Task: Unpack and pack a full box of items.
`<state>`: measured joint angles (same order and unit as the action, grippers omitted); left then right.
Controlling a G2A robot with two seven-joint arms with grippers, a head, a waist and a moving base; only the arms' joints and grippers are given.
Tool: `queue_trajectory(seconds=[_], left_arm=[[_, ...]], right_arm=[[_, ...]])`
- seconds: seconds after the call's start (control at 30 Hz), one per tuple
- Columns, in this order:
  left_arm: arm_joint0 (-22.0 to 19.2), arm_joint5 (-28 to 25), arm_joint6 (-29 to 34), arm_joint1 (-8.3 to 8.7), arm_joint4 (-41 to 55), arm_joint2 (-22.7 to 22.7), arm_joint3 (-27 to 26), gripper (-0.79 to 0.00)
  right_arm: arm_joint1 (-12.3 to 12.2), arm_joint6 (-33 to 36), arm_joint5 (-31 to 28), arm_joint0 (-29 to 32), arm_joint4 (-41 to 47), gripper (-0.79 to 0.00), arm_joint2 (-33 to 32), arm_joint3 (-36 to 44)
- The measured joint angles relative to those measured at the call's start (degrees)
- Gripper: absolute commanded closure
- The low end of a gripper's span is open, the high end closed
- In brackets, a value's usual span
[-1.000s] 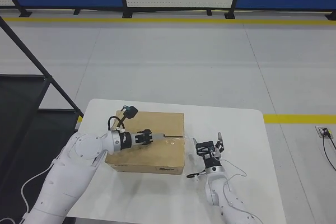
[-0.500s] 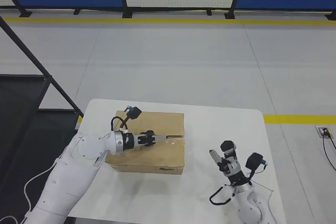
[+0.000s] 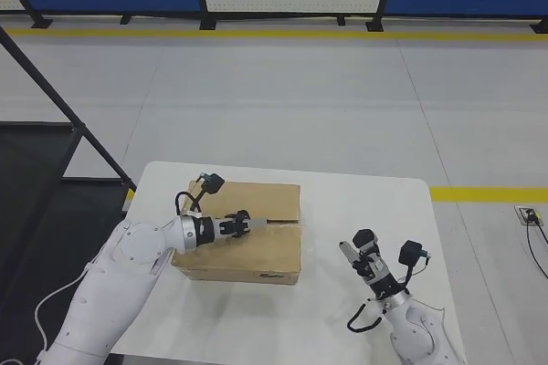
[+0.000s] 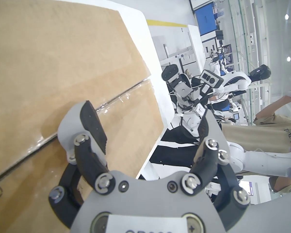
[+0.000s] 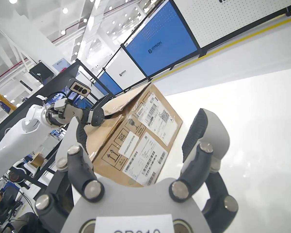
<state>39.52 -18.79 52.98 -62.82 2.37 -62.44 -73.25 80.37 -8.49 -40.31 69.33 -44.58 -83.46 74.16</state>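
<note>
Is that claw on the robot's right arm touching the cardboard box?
Apart. In the top view the right gripper sits beside the cardboard box, with bare white table between them.

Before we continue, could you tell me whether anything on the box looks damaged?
Yes: the clear tape along the top seam of the box is torn and crinkled, and the seam gapes slightly by the left gripper.

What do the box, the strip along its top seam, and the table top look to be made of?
Box: brown cardboard, matte, with flaps meeting at a seam. Seam strip: likely clear plastic tape, glossy and wrinkled. Table: smooth white top, perhaps laminate; cannot tell for sure.
</note>
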Motion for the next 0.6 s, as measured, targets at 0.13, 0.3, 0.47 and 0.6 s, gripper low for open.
queue_trajectory(seconds=[0.13,0.3,0.47,0.6], left_arm=[[1.4,-0.3,-1.0,0.42,0.5,-1.8,-0.7,-0.785],[2.4,-0.9,-1.3,0.64,1.2,-2.7,-1.6,-0.785],[3.4,-2.1,-3.9,0.72,2.9,-4.0,-2.1,-0.785],[3.8,-1.3,-5.8,0.6,4.7,-4.5,-1.9,-0.785]], right_arm=[[-0.2,-0.5,3.7,-1.2,-2.3,-0.785,-0.3,-2.7],[0.2,-4.4,9.2,-3.1,-8.1,-0.785,2.4,-5.8],[0.6,-7.8,11.3,-5.0,-10.5,-0.785,4.6,-8.9],[0.8,-8.8,8.8,-5.2,-6.5,-0.785,4.6,-9.7]])
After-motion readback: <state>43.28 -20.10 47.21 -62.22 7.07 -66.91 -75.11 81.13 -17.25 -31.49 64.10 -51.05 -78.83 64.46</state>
